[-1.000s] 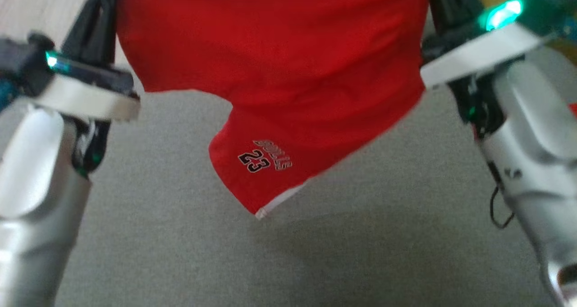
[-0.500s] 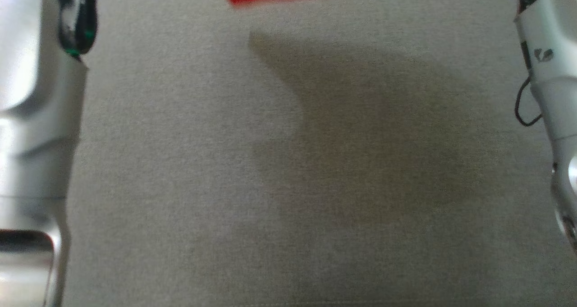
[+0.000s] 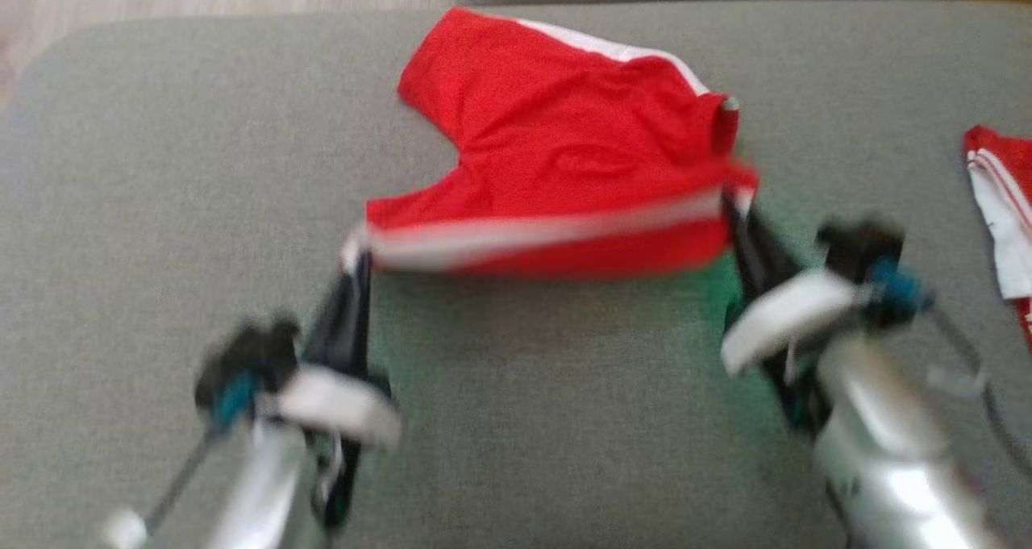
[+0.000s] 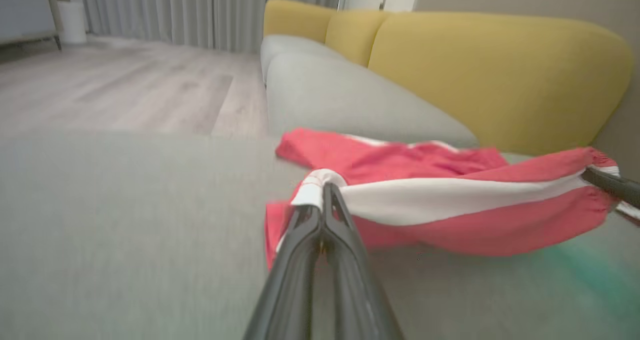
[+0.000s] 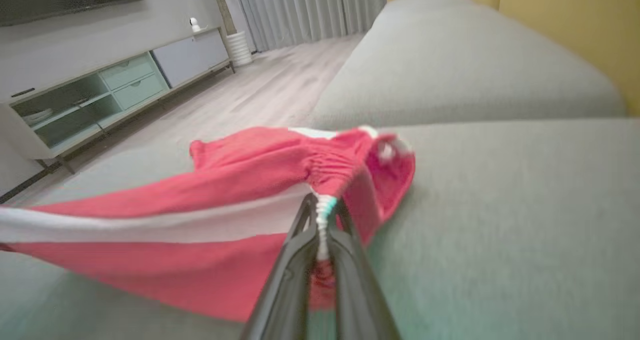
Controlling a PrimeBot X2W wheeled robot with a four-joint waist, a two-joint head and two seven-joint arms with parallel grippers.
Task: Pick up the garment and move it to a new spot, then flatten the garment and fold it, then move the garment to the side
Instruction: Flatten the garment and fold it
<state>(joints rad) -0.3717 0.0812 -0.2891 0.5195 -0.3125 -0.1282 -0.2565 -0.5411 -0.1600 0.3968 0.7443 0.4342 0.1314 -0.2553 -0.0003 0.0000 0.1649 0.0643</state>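
My two jaws are clamped on the ends of one red garment (image 3: pixel 564 154); one more red cloth (image 3: pixel 998 202) lies to my right.

White band (image 4: pixel 450 200) of red garment (image 4: pixel 475 232) tight in left tool (image 4: pixel 326 192), grey cushion (image 4: pixel 125 230) below, yellow backrest (image 4: pixel 500 80) behind.

The garment (image 3: pixel 564 154) is red with a white band (also a white edge on one leg). The sofa seat (image 3: pixel 161 210) is plain grey, its backrest (image 4: pixel 500 70) mustard yellow, the floor (image 4: pixel 125 90) pale wood.
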